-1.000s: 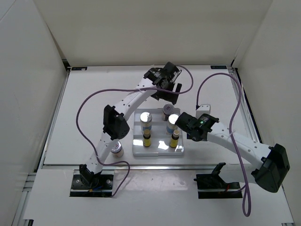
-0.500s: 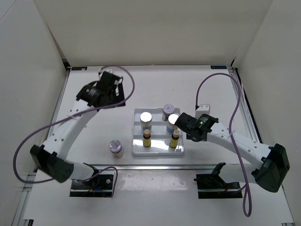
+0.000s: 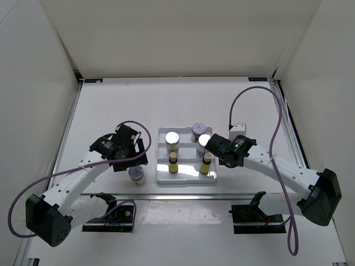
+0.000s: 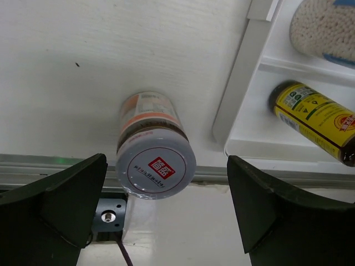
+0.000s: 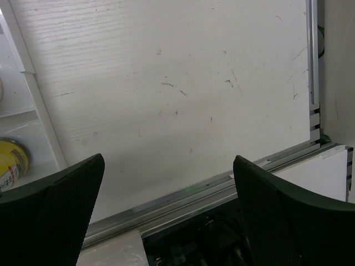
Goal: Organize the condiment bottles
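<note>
Wide open and holding nothing, my left end effector is hanging over the lone shaker jar. It is standing on the tabletop just left of the tray, not touching it. The other five bottles are sitting in the tray. If I am dropping down crooked, I could be knocking the jar over and rolling it away, or bumping the tray and shaking those bottles. My right end effector, right of the tray, is open and empty too.
</note>
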Controlling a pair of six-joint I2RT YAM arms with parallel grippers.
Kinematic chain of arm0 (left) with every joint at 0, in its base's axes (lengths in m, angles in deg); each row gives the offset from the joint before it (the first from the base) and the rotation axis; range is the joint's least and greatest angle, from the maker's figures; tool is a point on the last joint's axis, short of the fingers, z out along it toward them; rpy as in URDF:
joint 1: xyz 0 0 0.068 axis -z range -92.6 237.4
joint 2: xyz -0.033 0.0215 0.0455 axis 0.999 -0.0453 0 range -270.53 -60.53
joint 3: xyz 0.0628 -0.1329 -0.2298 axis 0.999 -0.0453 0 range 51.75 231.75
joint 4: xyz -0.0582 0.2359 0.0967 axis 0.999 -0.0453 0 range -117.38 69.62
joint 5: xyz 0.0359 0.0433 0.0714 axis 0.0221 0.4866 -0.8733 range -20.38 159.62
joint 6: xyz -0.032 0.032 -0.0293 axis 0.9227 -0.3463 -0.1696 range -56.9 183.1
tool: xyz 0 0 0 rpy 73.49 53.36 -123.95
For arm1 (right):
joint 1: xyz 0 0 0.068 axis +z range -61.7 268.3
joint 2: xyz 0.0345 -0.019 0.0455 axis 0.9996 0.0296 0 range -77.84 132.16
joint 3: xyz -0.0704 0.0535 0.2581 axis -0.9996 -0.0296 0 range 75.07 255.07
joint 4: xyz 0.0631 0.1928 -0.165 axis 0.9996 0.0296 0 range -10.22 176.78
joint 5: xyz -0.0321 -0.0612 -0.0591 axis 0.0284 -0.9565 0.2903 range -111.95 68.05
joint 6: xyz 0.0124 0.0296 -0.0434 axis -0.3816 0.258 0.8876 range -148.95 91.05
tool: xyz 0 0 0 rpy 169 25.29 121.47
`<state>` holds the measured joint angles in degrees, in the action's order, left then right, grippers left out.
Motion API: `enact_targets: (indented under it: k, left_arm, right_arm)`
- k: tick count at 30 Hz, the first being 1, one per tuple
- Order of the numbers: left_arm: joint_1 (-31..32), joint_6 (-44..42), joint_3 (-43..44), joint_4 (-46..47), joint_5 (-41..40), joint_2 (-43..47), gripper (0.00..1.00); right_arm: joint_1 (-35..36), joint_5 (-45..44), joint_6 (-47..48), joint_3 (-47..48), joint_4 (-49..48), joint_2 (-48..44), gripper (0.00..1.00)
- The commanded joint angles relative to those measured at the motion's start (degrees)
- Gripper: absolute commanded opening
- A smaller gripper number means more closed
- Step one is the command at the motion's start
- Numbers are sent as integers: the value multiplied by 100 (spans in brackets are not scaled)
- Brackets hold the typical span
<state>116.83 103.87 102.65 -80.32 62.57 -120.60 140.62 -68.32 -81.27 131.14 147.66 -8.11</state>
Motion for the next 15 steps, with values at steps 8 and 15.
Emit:
enact_targets:
  k: [8,15]
  left_arm:
    - [142,756,-466,264,353,-294,100]
    - [142,871,-590,484,476,-409,85]
  right_arm:
    - [33,-206,-165,-9,6,-13,100]
    - [86,-206,-165,-9,6,40,100]
